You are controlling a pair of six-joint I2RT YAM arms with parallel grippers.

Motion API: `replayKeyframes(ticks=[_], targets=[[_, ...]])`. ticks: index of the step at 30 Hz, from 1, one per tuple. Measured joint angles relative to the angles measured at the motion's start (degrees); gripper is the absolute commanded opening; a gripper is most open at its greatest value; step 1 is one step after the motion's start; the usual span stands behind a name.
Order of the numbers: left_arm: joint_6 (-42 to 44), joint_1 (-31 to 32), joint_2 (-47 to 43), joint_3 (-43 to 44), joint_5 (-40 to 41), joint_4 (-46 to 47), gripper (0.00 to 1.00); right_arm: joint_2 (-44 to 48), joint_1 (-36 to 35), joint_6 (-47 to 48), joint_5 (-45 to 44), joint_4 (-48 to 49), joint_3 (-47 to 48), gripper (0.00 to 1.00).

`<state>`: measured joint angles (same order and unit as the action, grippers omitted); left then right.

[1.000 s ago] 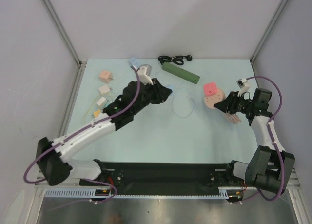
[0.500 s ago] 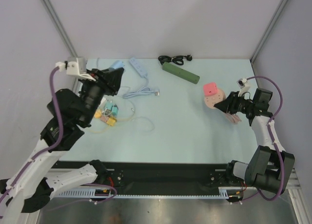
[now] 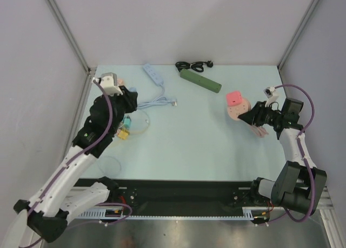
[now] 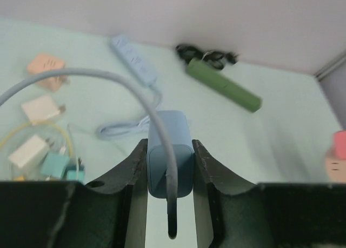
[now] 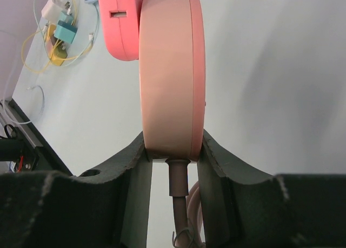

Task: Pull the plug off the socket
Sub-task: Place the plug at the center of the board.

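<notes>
At the right of the top view, the right gripper (image 3: 250, 117) has its fingers closed on the rim of the round pink socket (image 3: 236, 113) and holds it on edge. The pink plug (image 3: 233, 99) is seated on 1 flat face of the socket, on the side toward the top of the frame. In the right wrist view, the pink plug projects to the upper left of the socket disc, clear of both fingers. The pull axis is judged to run square to that face, away from the right fingers.

The left gripper (image 3: 127, 99) is at the left of the frame, well apart from the socket. Its fingers are closed on a blue plug (image 4: 184, 151) raised off the tabletop (image 3: 189, 140). Judgement: the left arm is the only 1 able to pull, but it must first release its load.
</notes>
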<state>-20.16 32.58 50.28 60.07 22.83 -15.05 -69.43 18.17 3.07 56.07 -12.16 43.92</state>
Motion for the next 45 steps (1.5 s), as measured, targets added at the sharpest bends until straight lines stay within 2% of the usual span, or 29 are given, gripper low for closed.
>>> replayKeyframes(ticks=[6,11,16,21,22,24,27,28,30,34,38,45], targets=[[-9.2,-17.8,3.5,-11.6,-12.9,2.1,0.0,0.0,0.2,0.0,0.4,0.0,0.0,0.0],[-19.3,-29.3,7.5,-19.2,-22.8,11.3,0.0,0.0,0.4,0.0,0.6,0.0,0.0,0.0],[-25.9,-33.4,13.4,-26.3,-27.2,16.6,0.0,0.0,0.4,0.0,1.0,0.0,0.0,0.0],[-28.0,-35.2,21.0,-26.3,-28.1,20.1,0.04,0.0,0.4,0.0,1.4,0.0,0.0,0.0],[-28.0,-35.4,22.6,-25.9,-28.2,20.5,0.11,0.0,0.4,0.0,1.4,0.0,0.0,0.0],[-28.0,-36.2,25.5,-25.0,-28.5,21.0,0.17,0.0,0.4,0.0,1.4,0.0,0.0,0.0],[-28.1,-37.7,28.3,-24.0,-29.1,21.4,0.35,0.0,0.4,0.0,1.4,0.0,0.0,0.0],[-28.0,-38.2,28.9,-23.9,-29.2,21.5,0.43,0.0,0.4,0.0,1.5,0.0,0.0,0.0],[-28.1,-39.2,29.2,-23.9,-29.5,21.6,0.5,0.0,0.5,0.0,1.5,0.0,0.0,0.0],[-27.8,-40.6,28.7,-23.9,-29.9,21.5,0.69,0.0,0.5,0.0,1.7,0.0,0.0,0.0],[-27.2,-41.1,25.3,-23.9,-31.1,20.9,0.79,0.0,0.6,0.0,1.9,0.0,0.0,0.0],[-25.8,-41.2,10.3,-24.3,-34.6,20.7,0.85,0.0,0.6,0.0,2.5,0.0,0.0,0.0]])
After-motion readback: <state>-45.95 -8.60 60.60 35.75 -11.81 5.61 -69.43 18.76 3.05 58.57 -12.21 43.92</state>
